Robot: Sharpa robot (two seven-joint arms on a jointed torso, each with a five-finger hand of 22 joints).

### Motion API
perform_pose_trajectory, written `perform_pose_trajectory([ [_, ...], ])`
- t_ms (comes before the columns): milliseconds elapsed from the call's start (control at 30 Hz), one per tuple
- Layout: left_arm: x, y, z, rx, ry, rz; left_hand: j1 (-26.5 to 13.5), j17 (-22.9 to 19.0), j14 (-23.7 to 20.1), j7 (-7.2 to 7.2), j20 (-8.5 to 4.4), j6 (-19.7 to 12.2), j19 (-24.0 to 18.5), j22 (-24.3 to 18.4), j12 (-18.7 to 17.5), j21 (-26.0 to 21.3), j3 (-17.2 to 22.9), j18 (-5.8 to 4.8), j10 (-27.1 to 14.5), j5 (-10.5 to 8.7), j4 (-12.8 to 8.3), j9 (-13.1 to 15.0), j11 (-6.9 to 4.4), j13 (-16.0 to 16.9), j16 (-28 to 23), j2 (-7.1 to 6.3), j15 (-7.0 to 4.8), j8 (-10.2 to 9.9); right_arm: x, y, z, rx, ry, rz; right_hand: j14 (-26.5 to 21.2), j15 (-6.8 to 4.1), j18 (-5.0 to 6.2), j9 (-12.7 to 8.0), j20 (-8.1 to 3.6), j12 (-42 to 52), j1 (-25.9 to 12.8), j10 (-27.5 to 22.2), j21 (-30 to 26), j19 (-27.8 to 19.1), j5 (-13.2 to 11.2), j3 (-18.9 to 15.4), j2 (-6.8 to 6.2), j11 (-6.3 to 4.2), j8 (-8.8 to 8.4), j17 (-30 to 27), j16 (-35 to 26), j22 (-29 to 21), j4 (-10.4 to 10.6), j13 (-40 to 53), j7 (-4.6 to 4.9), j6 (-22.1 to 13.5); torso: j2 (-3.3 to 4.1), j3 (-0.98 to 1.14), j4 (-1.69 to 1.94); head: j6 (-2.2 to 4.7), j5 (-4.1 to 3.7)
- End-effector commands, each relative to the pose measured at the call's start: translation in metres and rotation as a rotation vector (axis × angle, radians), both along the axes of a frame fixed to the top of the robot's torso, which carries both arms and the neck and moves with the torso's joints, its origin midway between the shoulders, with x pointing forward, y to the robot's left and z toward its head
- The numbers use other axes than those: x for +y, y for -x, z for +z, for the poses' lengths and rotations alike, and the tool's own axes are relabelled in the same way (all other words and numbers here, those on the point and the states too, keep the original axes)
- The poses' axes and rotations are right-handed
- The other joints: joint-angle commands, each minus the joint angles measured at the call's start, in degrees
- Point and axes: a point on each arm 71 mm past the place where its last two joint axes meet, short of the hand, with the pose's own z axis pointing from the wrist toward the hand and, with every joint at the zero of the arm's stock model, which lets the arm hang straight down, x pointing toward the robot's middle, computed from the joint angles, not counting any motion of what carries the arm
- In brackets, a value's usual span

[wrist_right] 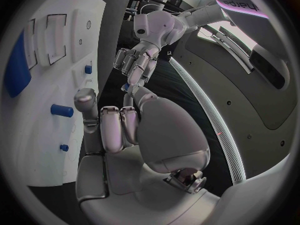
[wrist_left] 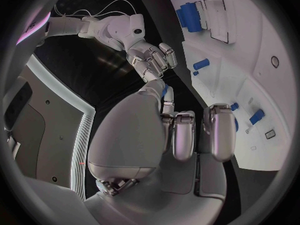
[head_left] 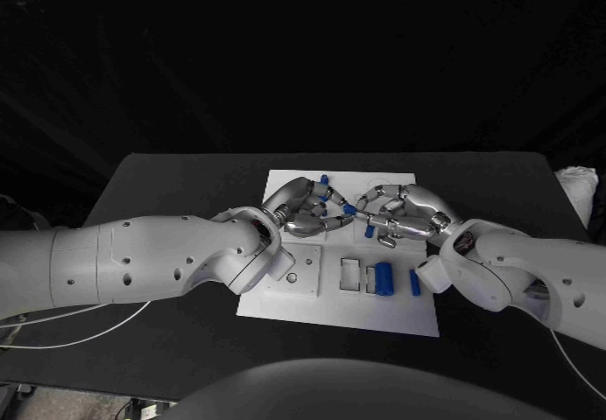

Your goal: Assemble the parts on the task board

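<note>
The white task board [head_left: 285, 302] lies mid-table. Both hands hover over its far half, fingertips meeting. My left hand [head_left: 303, 208] [wrist_left: 181, 135] has its fingers curled and holds a small blue part [head_left: 348, 210] [wrist_left: 164, 91] [wrist_right: 127, 87] at its tips. My right hand [head_left: 402, 213] [wrist_right: 125, 130] faces it with curled fingers, one fingertip reaching the same part; whether it grips is unclear. On the board lie a large blue block [head_left: 383, 278] [wrist_left: 190, 17] [wrist_right: 15, 65], a blue pin [head_left: 414, 282] and a blue cylinder [head_left: 369, 232] [wrist_right: 61, 110].
Another blue piece [head_left: 325, 179] stands near the board's far edge. Two rectangular recesses [head_left: 350, 271] sit beside the large block. The black table [head_left: 165, 184] spreads around the board, and white cables [head_left: 76, 328] trail off its left side.
</note>
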Motion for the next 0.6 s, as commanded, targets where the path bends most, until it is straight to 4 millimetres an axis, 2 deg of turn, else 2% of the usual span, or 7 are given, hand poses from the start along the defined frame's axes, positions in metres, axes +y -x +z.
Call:
perform_pose_trajectory([
  [33, -0.0033, 0.0013, 0.0031, -0.037, 0.004, -0.05, 0.3, 15.1, 6.0, 0.75, 0.54, -0.2, 1.6, 13.1, 0.1, -0.4, -0.7, 0.17, 6.1, -0.27, 0.0, -1.2, 0.66, 15.1, 0.1, -0.07, 0.67, -1.0, 0.0007, 0.0012, -0.002, 0.019, 0.003, 0.019, -0.3, 0.01, -0.31, -0.1, 0.04, -0.4, 0.2, -0.6, -0.2, -0.5, 0.2, 0.4, -0.05, 0.04, 0.27, 3.3, -0.3, 5.5, -0.1, -0.7, 0.07, 0.4, 0.01, 0.0, -0.02, 0.0, 0.18],
  [267, -0.0007, 0.0002, 0.0012, -0.026, -0.014, -0.06, 0.6, 15.1, 6.0, 1.06, 0.79, -0.4, 1.3, 12.9, 0.1, -0.9, -1.2, 0.3, 6.1, -0.25, 0.0, -2.2, 0.94, 15.1, 0.1, -0.07, 0.93, -1.8, -0.0007, 0.0008, -0.0024, 0.022, 0.003, 0.017, -0.4, 0.03, -0.3, 0.0, 0.05, -0.5, 0.2, -0.6, -0.3, -0.5, 0.2, 0.4, -0.1, 0.04, 0.3, 3.2, -0.4, 5.5, -0.1, -0.8, 0.07, 0.4, 0.05, 0.0, -0.04, 0.0, 0.19],
  [600, 0.0009, 0.0004, -0.0019, 0.003, -0.039, -0.082, -0.1, 15.1, 6.0, 1.8, 1.41, -0.9, 0.7, 12.7, 0.1, -1.6, -2.7, 0.48, 6.1, -0.24, 0.3, -4.7, 1.61, 15.1, 0.1, -0.08, 1.54, -4.0, -0.0029, -0.0004, -0.0028, 0.021, 0.001, 0.011, -0.5, 0.06, -0.3, 0.0, 0.07, -0.5, 0.2, -0.7, -0.4, -0.6, 0.1, 0.5, -0.16, 0.06, 0.33, 3.1, -0.4, 5.5, 0.0, -0.8, 0.07, 0.4, 0.0, 0.01, -0.06, 0.0, 0.14],
])
